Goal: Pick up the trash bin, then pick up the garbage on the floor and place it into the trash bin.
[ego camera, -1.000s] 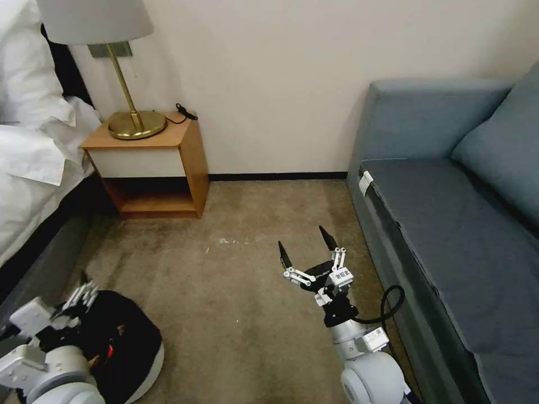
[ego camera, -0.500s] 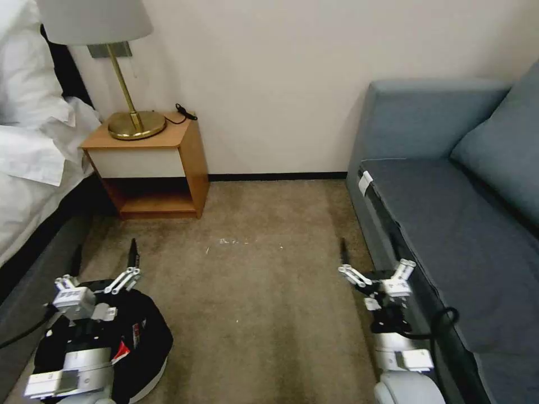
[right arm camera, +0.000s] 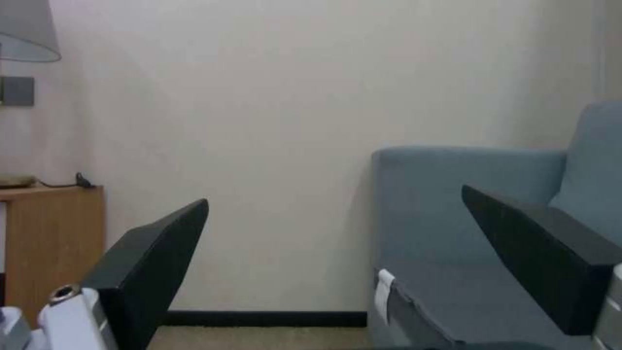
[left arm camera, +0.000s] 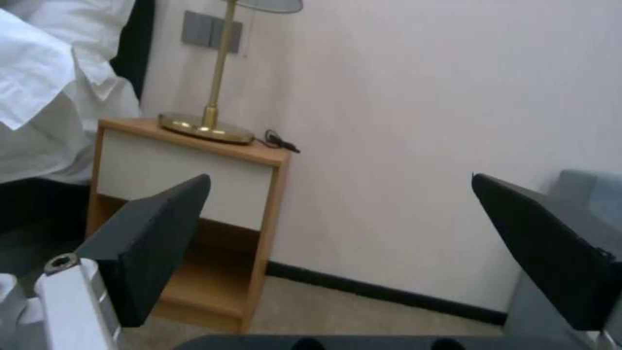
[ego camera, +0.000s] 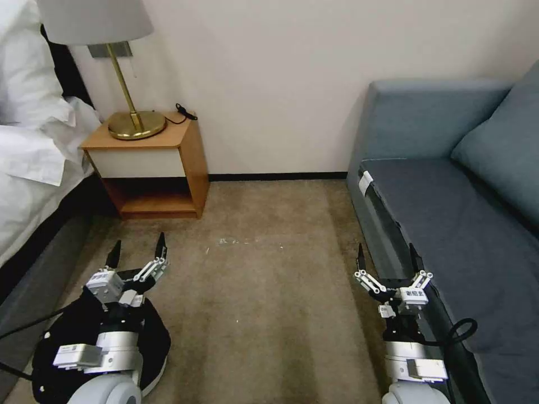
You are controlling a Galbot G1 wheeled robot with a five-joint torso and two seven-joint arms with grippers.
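Observation:
The trash bin (ego camera: 158, 335), round, black and bag-lined, stands on the carpet at the lower left, and my left arm covers most of it. My left gripper (ego camera: 138, 247) is open and holds nothing. It hovers above the bin's far edge and points toward the nightstand; in the left wrist view the left gripper (left arm camera: 350, 243) has its black fingers (left arm camera: 155, 243) spread wide. My right gripper (ego camera: 386, 253) is also open and holds nothing, close beside the sofa's front. The right wrist view shows the right gripper (right arm camera: 343, 253) facing the wall. The garbage is out of view.
A wooden nightstand (ego camera: 154, 163) with a brass lamp (ego camera: 133, 118) stands against the back wall. A bed with white linen (ego camera: 33, 157) lines the left side. A blue sofa (ego camera: 449, 224) fills the right. Bare carpet (ego camera: 264, 292) lies between my arms.
My left gripper has lifted from over the bin and swung forward. My right gripper has moved from mid-carpet to the right, beside the sofa.

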